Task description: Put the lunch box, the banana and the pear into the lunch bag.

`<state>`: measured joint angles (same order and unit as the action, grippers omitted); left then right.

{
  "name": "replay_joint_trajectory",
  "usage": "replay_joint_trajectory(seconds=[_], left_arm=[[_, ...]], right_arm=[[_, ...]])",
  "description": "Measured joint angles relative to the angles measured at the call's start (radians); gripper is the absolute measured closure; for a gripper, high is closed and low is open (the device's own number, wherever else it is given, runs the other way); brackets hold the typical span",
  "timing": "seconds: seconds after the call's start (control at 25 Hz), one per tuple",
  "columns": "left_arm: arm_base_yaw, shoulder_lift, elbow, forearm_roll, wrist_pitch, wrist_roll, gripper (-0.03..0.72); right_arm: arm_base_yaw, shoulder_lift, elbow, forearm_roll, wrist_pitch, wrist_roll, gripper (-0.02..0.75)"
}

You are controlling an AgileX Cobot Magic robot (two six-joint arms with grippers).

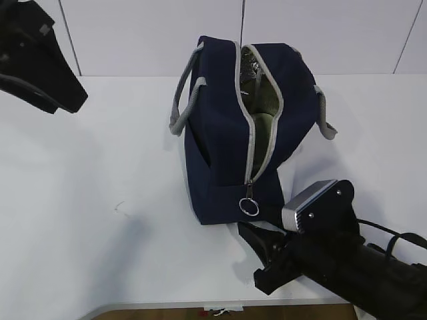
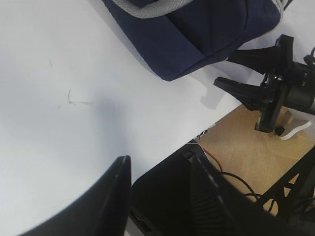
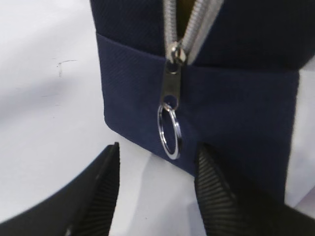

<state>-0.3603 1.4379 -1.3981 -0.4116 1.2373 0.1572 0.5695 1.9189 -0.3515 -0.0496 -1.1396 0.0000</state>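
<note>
right wrist view: ribbed fingers (image 3: 216, 191) of the right gripper parted, empty, near woven navy lunch bag (image 3: 231, 103)

No readable text, labels, brands or numbers on anything in view.

A plain white table (image 1: 87, 220) carries everything here. The lunch bag (image 1: 223, 147) stands directly on it, set toward the far side, its zipped end facing the near edge. Left of the bag, the tabletop bears a small faint scratch mark (image 1: 120, 207), well apart from the navy fabric. Beyond the table's near edge, below the bag, a wooden floor (image 2: 251, 152) shows.
</note>
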Motion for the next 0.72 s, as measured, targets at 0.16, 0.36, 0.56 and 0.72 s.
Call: replay_joint_trajectory(seconds=[0.16, 0.36, 0.56, 0.72], left_arm=[[0.0, 0.0, 0.0, 0.0, 0.0, 0.0, 0.381], [0.0, 0.0, 0.0, 0.002, 0.0, 0.0, 0.381], [0.0, 0.0, 0.0, 0.002, 0.0, 0.0, 0.381], [0.0, 0.0, 0.0, 0.002, 0.0, 0.0, 0.381]], right_arm=[[0.0, 0.004, -0.012, 0.0, 0.0, 0.0, 0.336], [0.0, 0.005, -0.033, 0.0, -0.001, 0.0, 0.336], [0.0, 0.007, -0.045, 0.0, -0.002, 0.013, 0.362], [0.0, 0.007, -0.045, 0.0, -0.002, 0.023, 0.438]])
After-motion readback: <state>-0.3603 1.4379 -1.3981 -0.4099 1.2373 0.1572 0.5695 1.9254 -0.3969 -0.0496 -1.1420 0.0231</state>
